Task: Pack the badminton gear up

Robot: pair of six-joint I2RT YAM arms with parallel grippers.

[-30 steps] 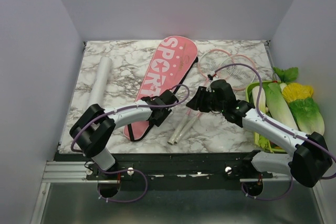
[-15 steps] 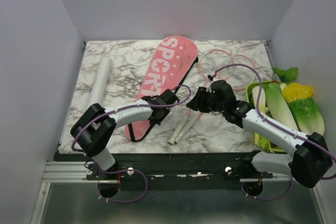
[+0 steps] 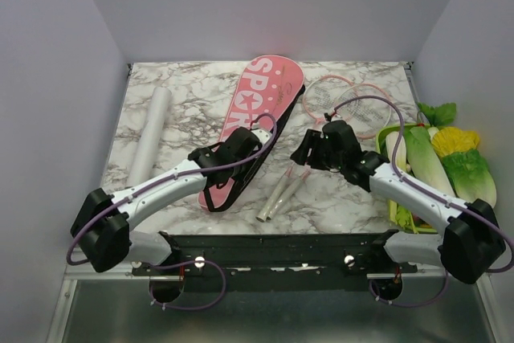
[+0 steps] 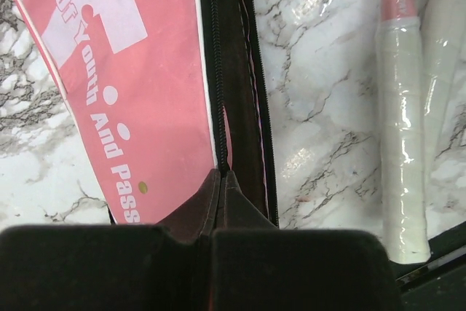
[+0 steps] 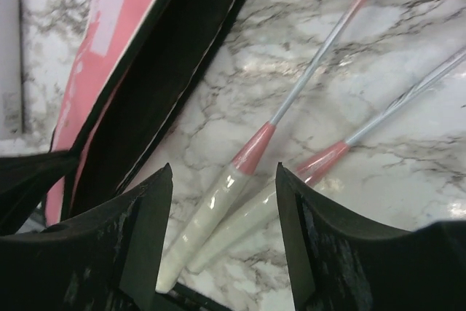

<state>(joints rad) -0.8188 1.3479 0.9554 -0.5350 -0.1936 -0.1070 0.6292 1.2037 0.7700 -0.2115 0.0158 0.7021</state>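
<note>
The pink "SPORT" racket bag lies slanted across the middle of the table, its black zip edge gaping on the right side. My left gripper is shut on that black edge, pinching the fabric between its jaws. Two slim pink-white rackets lie right of the bag, their white handles pointing to the near edge. My right gripper hovers open over the handles, touching neither, its fingertips to either side of them. The white tube lies at the far left.
A green basket with toy lettuce and cabbage stands at the right edge, beside my right arm. The black base rail runs along the near edge, just under the racket handles. White walls close in the table.
My left gripper has closed on the bag's black edge and moved away from the bases, swinging the bag's near end to the right. My right gripper has opened wider.
</note>
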